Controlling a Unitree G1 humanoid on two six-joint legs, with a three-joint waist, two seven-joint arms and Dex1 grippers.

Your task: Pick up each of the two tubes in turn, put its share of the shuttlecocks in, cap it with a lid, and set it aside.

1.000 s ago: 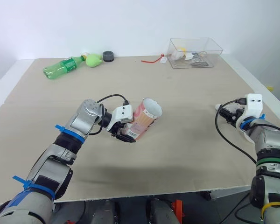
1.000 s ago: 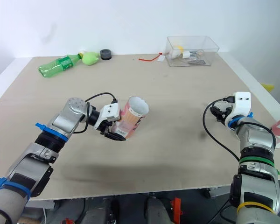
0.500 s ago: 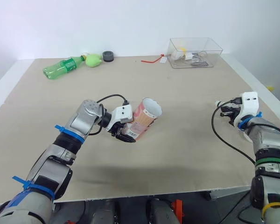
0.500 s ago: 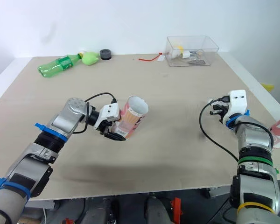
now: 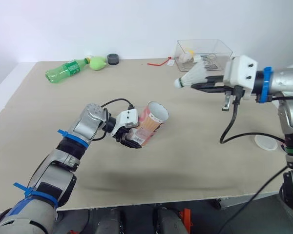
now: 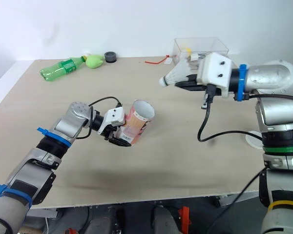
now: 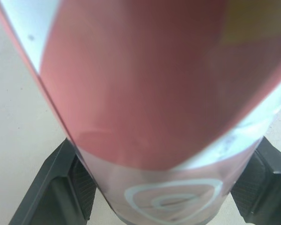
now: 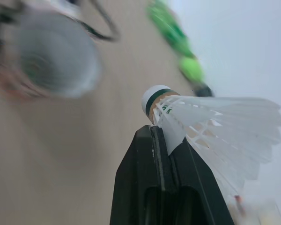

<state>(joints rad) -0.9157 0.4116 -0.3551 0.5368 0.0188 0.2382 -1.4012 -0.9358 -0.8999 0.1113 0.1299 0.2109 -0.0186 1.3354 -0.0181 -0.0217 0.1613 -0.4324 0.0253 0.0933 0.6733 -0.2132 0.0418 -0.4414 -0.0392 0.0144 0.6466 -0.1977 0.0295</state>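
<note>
A pink and white tube (image 5: 152,123) lies tilted on the table, open mouth facing up and to the right. My left gripper (image 5: 132,140) is shut on its lower end; in the left wrist view the tube (image 7: 145,93) sits between both fingers (image 7: 61,185). My right gripper (image 5: 199,87) hangs in the air above the table, up and to the right of the tube's mouth. It is shut on a white shuttlecock (image 5: 190,78), cork end pointing left. In the right wrist view the shuttlecock (image 8: 201,117) is pinched at its feathers, with the blurred tube mouth (image 8: 56,58) beyond. A white lid (image 5: 266,142) lies at the table's right edge.
A green bottle (image 5: 66,69), a green object (image 5: 97,62) and a dark round piece (image 5: 113,59) lie along the far left edge. A clear box (image 5: 204,54) with small items stands at the far right, a red strap (image 5: 161,62) beside it.
My right arm has risen from the table's right edge and swung up and left, carrying the shuttlecock. The white lid now shows where it was. The left gripper and tube have not moved.
</note>
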